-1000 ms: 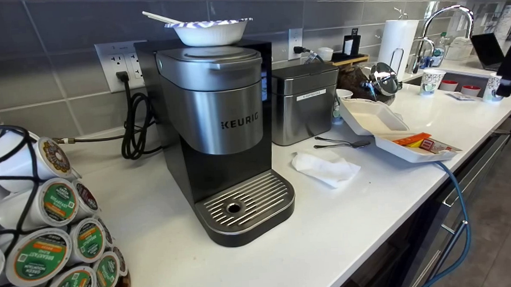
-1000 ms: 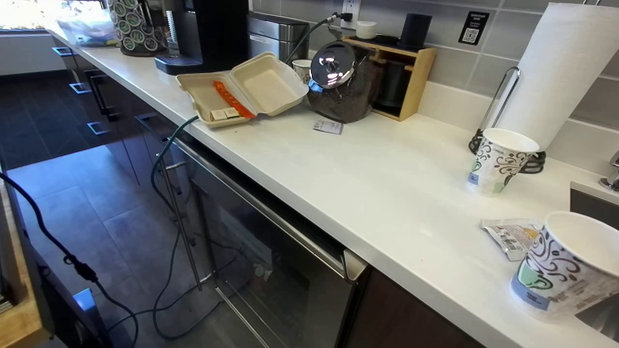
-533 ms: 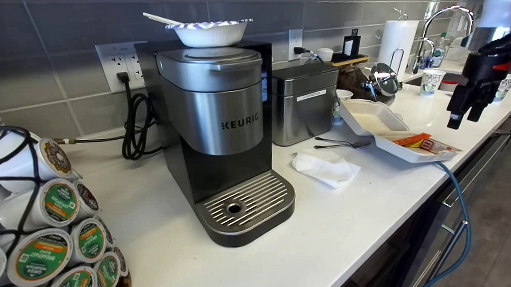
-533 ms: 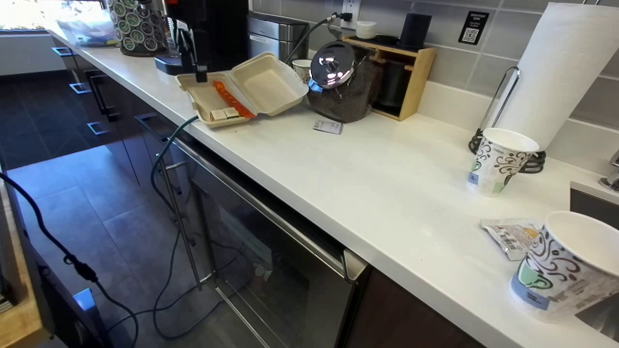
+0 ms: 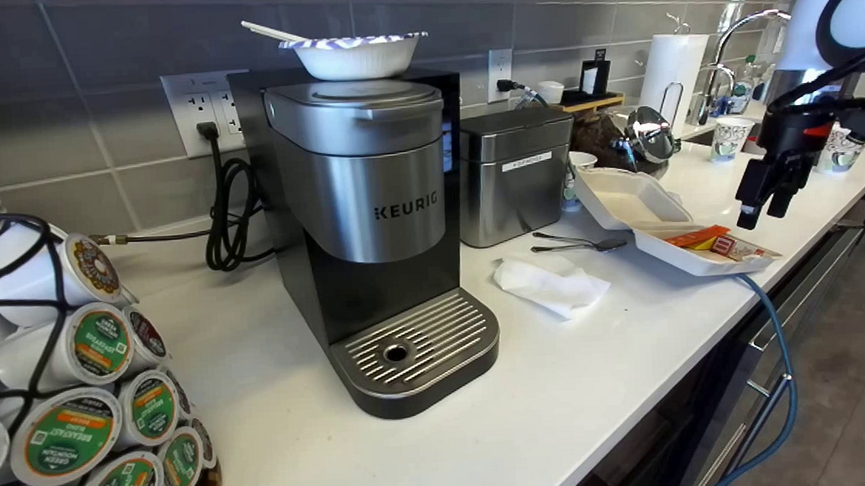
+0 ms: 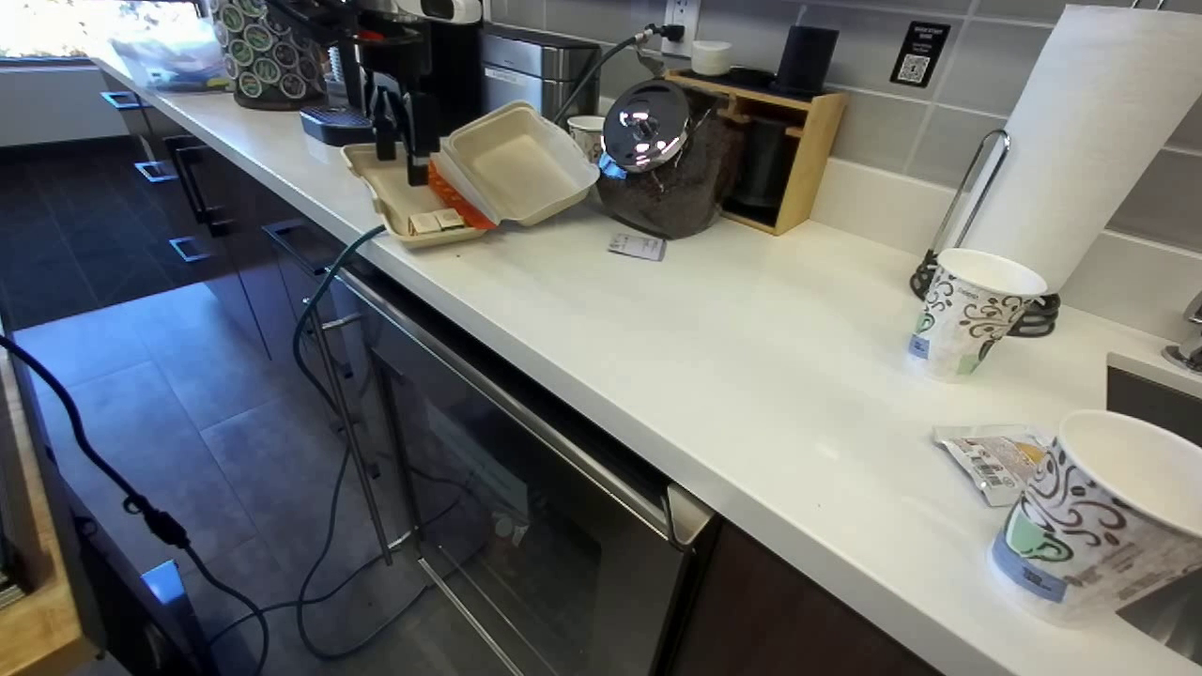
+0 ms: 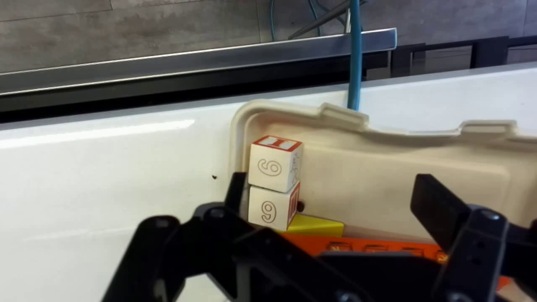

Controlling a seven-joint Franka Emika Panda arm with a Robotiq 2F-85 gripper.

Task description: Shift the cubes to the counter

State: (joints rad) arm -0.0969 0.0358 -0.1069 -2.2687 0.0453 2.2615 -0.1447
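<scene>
The claw [image 7: 329,186] hangs pointing down above the foam tray [image 7: 390,180], its jaws spread wide and holding nothing, presumably so they can slip around a cube. The 2 cubes [image 7: 272,184] I can make out, pale with red trim, sit in the tray, not yet out on the tabletop [image 7: 126,188]. They're tucked into a corner, side by side and seemingly touching; I'd guess the walls there stop them sliding about. A yellow piece [image 7: 321,226] and an orange-red wrapper [image 7: 356,243] lie close by, which may crowd the grasp. In the wrist view the cubes appear near 1 jaw rather than midway, so I think the claw must shift across before lowering. With the tray near the tabletop's front edge, a fumbled cube could tumble off, so unhurried handling looks wise from here.
</scene>
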